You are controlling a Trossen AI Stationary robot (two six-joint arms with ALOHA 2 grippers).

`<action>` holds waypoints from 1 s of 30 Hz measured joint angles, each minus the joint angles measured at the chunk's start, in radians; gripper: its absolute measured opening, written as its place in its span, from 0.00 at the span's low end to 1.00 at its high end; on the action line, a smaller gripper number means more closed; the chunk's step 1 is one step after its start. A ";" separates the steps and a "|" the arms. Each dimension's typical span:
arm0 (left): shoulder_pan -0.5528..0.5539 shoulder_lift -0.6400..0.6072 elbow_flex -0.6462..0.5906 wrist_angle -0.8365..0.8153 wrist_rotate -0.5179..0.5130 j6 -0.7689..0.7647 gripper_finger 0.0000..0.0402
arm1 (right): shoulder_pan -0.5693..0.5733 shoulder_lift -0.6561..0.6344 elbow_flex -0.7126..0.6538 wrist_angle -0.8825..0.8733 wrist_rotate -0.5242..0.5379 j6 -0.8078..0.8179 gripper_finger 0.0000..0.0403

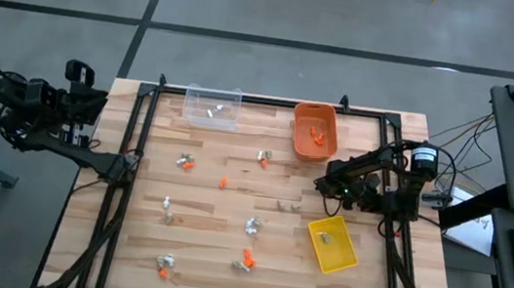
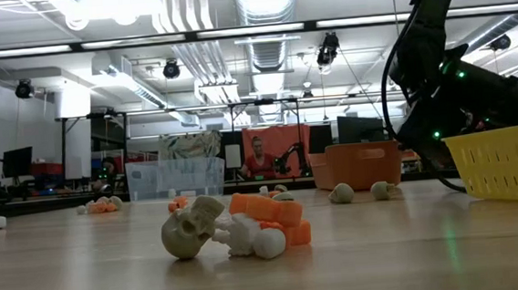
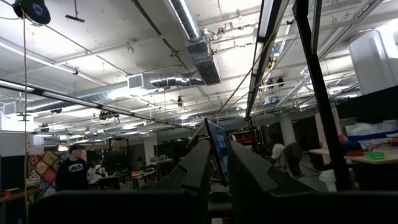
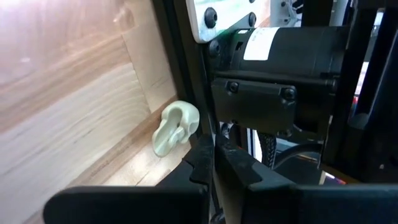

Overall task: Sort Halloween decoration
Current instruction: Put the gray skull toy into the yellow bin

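Observation:
Small orange, white and tan-grey Halloween trinkets (image 1: 252,227) lie scattered on the wooden table. In the low view a tan skull (image 2: 187,232) lies against an orange piece (image 2: 265,210). My right gripper (image 4: 213,155) is shut and points down toward the table's right rail, next to its own base (image 1: 378,200). A pale skull trinket (image 4: 176,127) lies on the wood against that rail, just past the fingertips. My left gripper (image 3: 217,149) is folded back off the table's left edge (image 1: 85,103). It points up into the room, with a narrow gap and nothing between its fingers. My right gripper's shut fingertips (image 4: 202,152) stand right beside the pale skull trinket; I cannot tell whether they touch it. The skull lies on the table against the black rail.
A clear bin (image 1: 212,107) and an orange bin (image 1: 314,131) stand along the far edge, and a yellow bin (image 1: 333,244) near the right. Black frame rails (image 1: 130,178) run along the table's left and right sides. People show in the room beyond.

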 joint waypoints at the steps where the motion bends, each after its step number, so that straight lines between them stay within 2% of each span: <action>1: 0.000 0.000 0.000 0.000 0.000 0.000 0.10 | -0.002 0.000 0.000 0.000 0.003 0.004 0.02; 19: 0.000 0.000 0.000 -0.006 0.000 -0.008 0.10 | -0.010 -0.001 0.006 0.022 0.048 0.156 0.02; 30: 0.000 0.000 0.000 -0.012 0.000 -0.008 0.10 | 0.007 -0.001 0.006 0.028 0.030 0.174 0.02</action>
